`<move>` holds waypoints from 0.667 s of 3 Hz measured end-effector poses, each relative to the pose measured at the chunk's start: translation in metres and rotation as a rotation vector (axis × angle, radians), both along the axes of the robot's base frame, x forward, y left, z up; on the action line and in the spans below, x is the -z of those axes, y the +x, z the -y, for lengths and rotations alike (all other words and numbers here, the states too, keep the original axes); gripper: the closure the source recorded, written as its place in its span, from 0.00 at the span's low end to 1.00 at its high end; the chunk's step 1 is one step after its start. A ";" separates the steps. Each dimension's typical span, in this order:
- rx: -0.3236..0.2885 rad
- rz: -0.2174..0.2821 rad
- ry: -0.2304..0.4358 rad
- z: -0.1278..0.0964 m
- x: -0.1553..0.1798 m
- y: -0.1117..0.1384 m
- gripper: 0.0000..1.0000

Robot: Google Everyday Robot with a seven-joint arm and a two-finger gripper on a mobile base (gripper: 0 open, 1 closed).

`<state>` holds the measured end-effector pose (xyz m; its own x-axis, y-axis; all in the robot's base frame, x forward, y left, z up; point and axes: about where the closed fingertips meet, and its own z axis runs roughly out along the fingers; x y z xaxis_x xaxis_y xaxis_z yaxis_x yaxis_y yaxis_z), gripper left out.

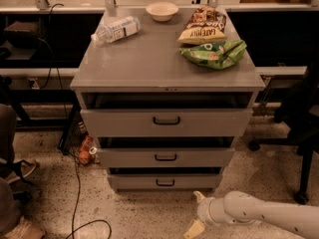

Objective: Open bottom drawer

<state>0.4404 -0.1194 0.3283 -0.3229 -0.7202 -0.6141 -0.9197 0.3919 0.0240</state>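
1. The grey metal cabinet [149,63] stands on a speckled floor [144,215]; its three drawer fronts step inward from top to bottom, each with a dark gap above its panel.
2. The bottom drawer [134,182] is the lowest and narrowest front, just above the floor; its small black loop handle [165,183] sits at the middle of the panel.
3. The gripper [196,213] is low in the foreground, right of the cabinet's centre, at the end of a white arm [259,214] that enters from the lower right corner.
4. Its two pale fingers [199,197] are spread apart and hold nothing; one points up toward the drawer, the other down and to the left.
5. The upper fingertip is just below the bottom drawer's front, near its right end; it does not touch the panel; the handle lies up and to the left of both fingers, apart from them.
6. On the cabinet top lie a plastic water bottle [115,30] on its side, a small pale bowl [162,10], a chip bag [203,28] and a green snack bag [215,53].
7. A black cable [75,183] trails across the floor at the left.
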 end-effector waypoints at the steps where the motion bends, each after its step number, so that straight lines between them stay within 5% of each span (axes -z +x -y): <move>1: 0.041 -0.021 0.043 -0.001 0.038 0.009 0.00; 2: 0.041 -0.022 0.044 -0.001 0.039 0.008 0.00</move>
